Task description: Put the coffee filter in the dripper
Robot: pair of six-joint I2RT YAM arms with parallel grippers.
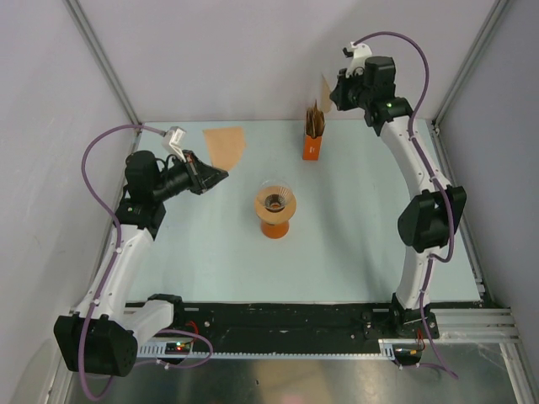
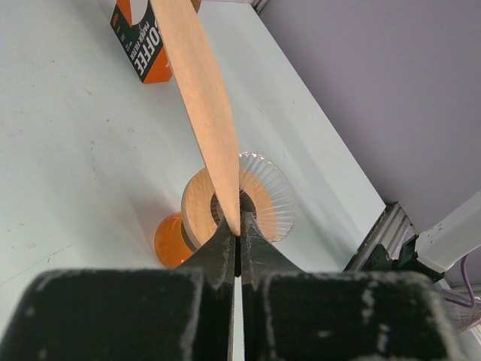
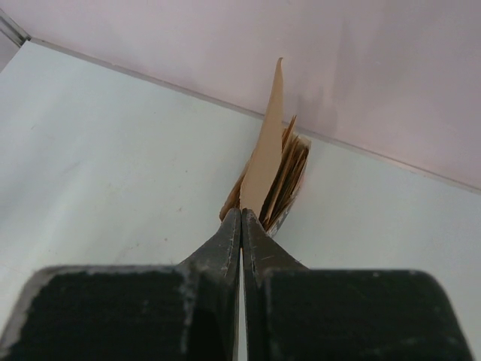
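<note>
My left gripper is shut on the coffee filter, a flat, fan-shaped light-brown paper held in the air left of the dripper. In the left wrist view the filter runs edge-on up from the shut gripper. The clear ribbed dripper sits on a tan disc on an orange beaker; it also shows in the left wrist view, beyond the fingertips. My right gripper is shut on another filter sheet above the orange box.
The orange box's bunch of brown papers stands at the back of the table, below the right gripper. The tan disc and the beaker are under the dripper. Grey walls close in the table on the left, back and right.
</note>
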